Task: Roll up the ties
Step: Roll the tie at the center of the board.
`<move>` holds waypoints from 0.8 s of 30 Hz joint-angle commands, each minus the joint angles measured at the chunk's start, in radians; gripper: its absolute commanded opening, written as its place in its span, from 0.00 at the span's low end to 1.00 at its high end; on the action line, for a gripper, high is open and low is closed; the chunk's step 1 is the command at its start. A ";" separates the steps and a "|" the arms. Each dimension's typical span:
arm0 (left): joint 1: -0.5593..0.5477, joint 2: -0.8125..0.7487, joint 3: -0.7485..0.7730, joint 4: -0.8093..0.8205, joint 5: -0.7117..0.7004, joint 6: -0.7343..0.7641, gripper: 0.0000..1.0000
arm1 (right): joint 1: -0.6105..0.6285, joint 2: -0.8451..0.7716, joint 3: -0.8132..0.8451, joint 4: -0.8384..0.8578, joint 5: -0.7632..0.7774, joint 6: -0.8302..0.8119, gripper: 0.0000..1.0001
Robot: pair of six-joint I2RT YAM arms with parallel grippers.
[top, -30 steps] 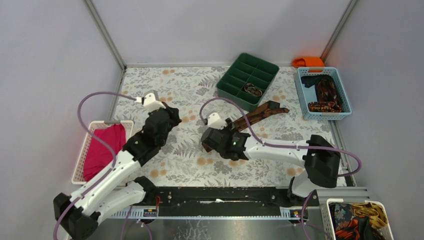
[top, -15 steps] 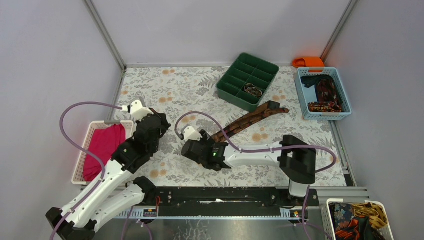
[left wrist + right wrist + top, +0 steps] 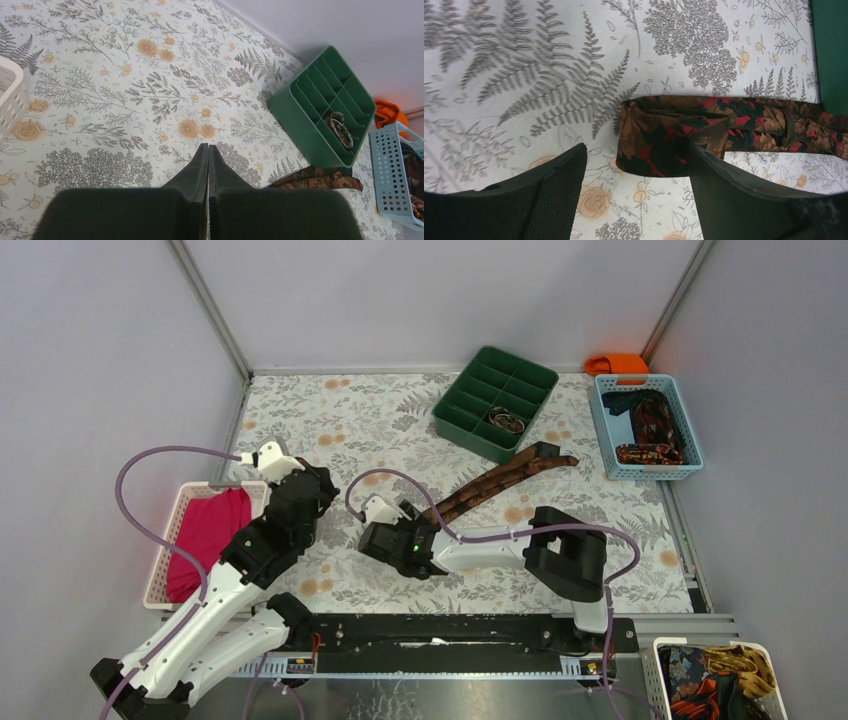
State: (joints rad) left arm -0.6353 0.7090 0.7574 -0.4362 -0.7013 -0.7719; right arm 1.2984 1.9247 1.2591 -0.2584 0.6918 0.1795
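Note:
One brown, red and black patterned tie [image 3: 505, 478] lies slanted across the table's middle, its far end by the green tray. In the right wrist view its near end [image 3: 664, 137] is folded over on itself. My right gripper [image 3: 412, 523] stands open around that fold [image 3: 636, 150]. The right finger [image 3: 734, 185] touches the fold's side and the left finger [image 3: 554, 185] stands apart on bare cloth. My left gripper [image 3: 322, 483] hovers over the table to the left, shut and empty [image 3: 207, 147]. More ties [image 3: 655, 425] lie in the blue basket.
A green divided tray [image 3: 462, 430] holds a rolled patterned piece [image 3: 507, 420]. Against the right wall sits the blue basket [image 3: 648, 473], an orange cloth [image 3: 617, 363] behind it. A white basket [image 3: 160, 570] with magenta cloth is at the left; another basket [image 3: 660, 648] of fabric sits bottom right.
My right gripper has slid left and nearer, but the tie lies where it was. The left arm has drawn back to the left, still shut.

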 commanded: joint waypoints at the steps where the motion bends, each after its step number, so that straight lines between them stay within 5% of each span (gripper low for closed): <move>1: -0.007 -0.002 -0.005 0.018 -0.018 0.026 0.00 | -0.051 0.014 0.010 0.020 0.027 -0.010 0.80; 18: -0.007 0.015 -0.015 0.051 -0.005 0.047 0.00 | -0.125 0.076 0.002 0.001 -0.080 0.027 0.76; 24: -0.007 0.029 -0.025 0.066 0.003 0.045 0.00 | -0.166 0.094 0.026 -0.023 -0.162 0.055 0.51</move>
State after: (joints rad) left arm -0.6353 0.7300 0.7506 -0.4187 -0.6964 -0.7448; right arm 1.1648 1.9823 1.2594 -0.2451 0.6128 0.1989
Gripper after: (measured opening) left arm 0.007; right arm 0.582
